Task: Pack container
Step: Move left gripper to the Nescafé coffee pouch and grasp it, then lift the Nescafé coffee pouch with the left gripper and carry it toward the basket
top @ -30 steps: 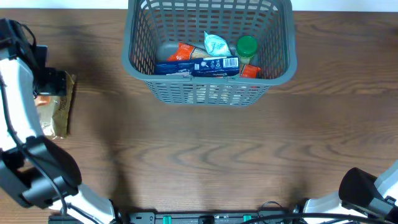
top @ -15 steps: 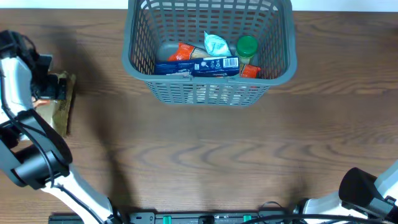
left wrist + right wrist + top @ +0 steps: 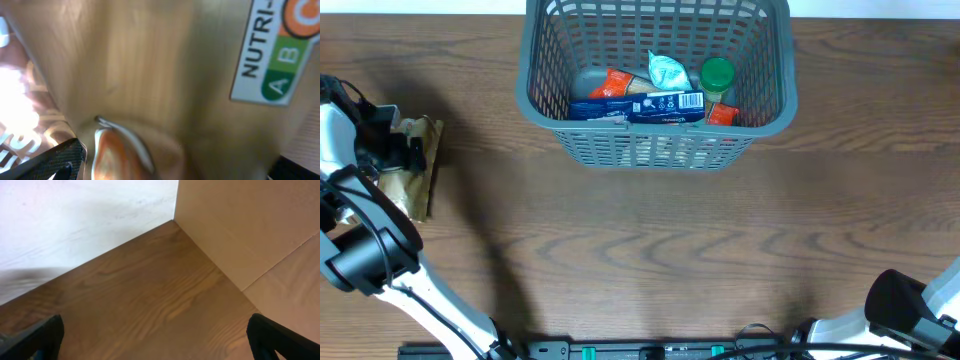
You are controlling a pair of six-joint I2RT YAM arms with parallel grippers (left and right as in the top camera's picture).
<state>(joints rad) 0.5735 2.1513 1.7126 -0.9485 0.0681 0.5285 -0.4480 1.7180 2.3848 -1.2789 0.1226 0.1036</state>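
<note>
Pack: part done, several packets sit in the container (image 3: 650, 148) | left: one tan packet (image 3: 422, 185), directly under your left gripper (image 3: 392, 152), jaws wide, nothing gripped | container well to its right | right gripper (image 3: 159, 342) open, empty.
</note>
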